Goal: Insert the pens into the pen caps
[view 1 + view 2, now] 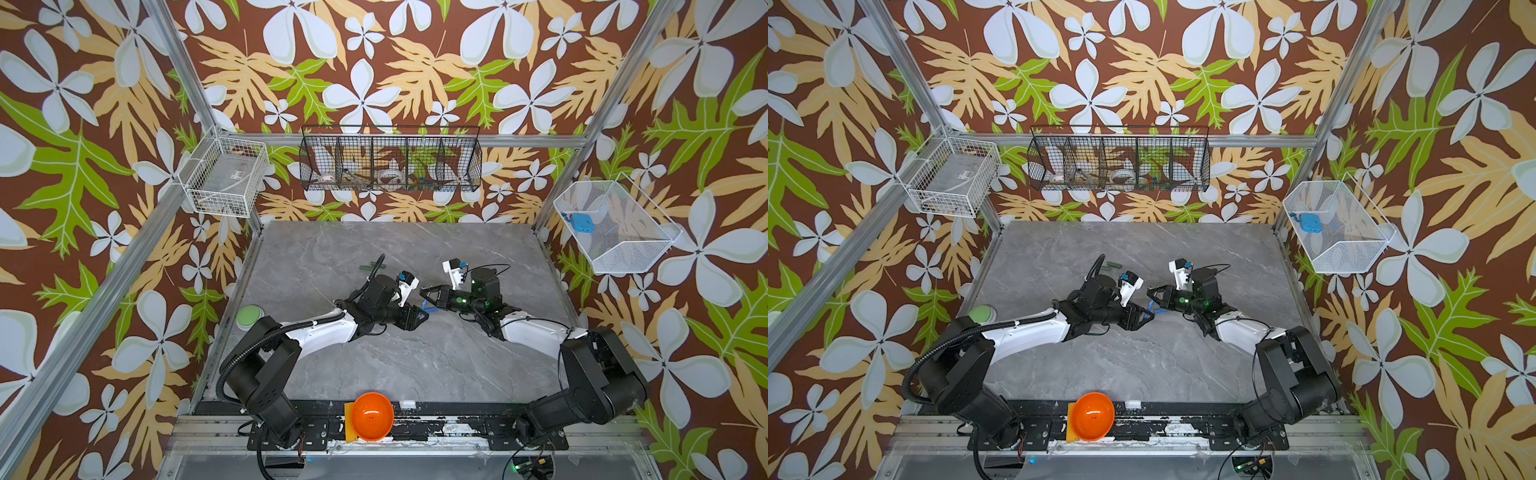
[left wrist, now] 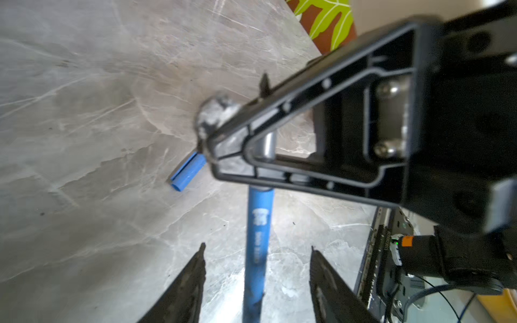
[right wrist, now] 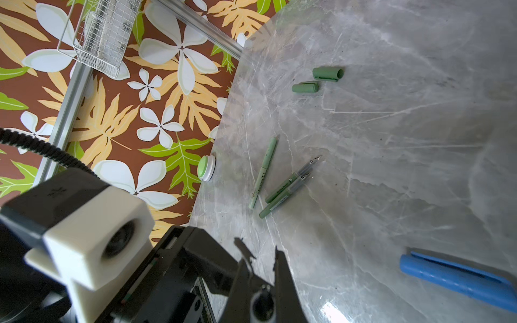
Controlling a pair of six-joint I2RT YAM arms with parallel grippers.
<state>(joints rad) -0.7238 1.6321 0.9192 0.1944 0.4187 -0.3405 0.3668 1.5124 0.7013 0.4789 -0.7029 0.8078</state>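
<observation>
A blue pen [image 2: 257, 237] hangs over the table between the two grippers in the middle. My right gripper [image 3: 263, 260] is shut on its grey front part, and the pen's end shows between those fingers. My left gripper [image 2: 257, 247] is open around the barrel, its fingers [image 2: 193, 279] clear of it on both sides. In both top views the grippers [image 1: 422, 316] [image 1: 1150, 291] meet tip to tip. The blue cap [image 2: 187, 173] lies on the table under them [image 3: 453, 276]. Three green pens [image 3: 282, 195] and two green caps [image 3: 328, 74] lie farther off; in the top views my left arm hides the pens.
A green push button [image 1: 248, 316] sits at the table's left edge. An orange bowl [image 1: 372, 415] stands at the front rail. Wire baskets hang on the walls: white at left [image 1: 226, 176], black at the back [image 1: 390, 158], white at right [image 1: 615, 226].
</observation>
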